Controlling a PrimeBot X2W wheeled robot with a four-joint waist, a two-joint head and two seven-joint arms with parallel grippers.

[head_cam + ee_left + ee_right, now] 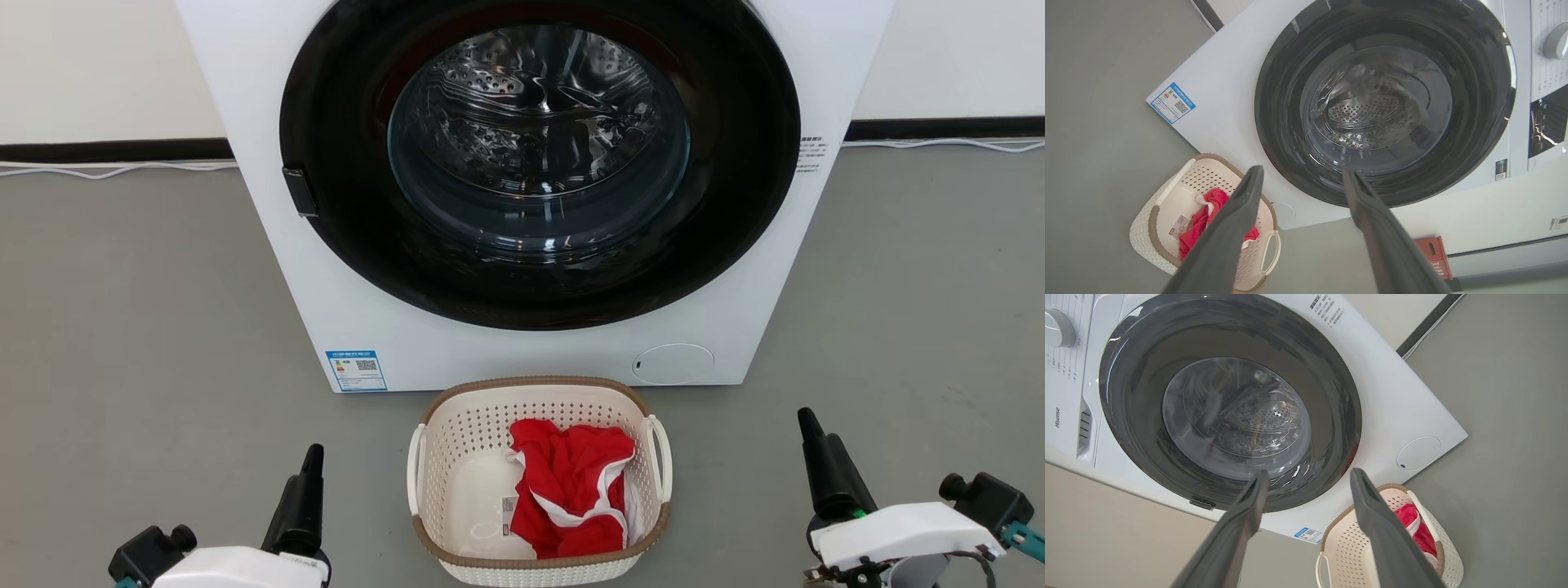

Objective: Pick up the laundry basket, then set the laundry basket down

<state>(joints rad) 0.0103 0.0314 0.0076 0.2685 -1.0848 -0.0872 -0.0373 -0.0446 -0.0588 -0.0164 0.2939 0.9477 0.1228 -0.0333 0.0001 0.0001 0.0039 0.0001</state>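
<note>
See laundry basket [473, 433] upright on grey floor [122, 327], centred low in head view, just in front of washing machine [490, 351] and below its round dark door [539, 298], closed, drum visible thru glass. Can't tell whether back rim touches machine front. Brown woven-look rim all round, one loop handle per side, neither gripped. Spot red & white garment [571, 482] bunched in basket's right half, small printed tag [509, 506] on bare bottom just left of it. Read left hand [1302, 173] as open: fingers spread wide in left wrist view, nothing btwn them, basket at lower left there, partly behind one finger, no contact. Same for right hand [1309, 473]: spread, empty, basket at lower right of right wrist view, no contact. In head view, find one dark finger [300, 498] of left hand at lower left & one of right hand at lower right, flanking basket, both well apart from it, tips pointing up-frame. Also note blue sticker [356, 370] at machine's lower-left front corner, round white cap [672, 363] at lower right, red crate [1431, 253] on floor near machine in left wrist view.
</note>
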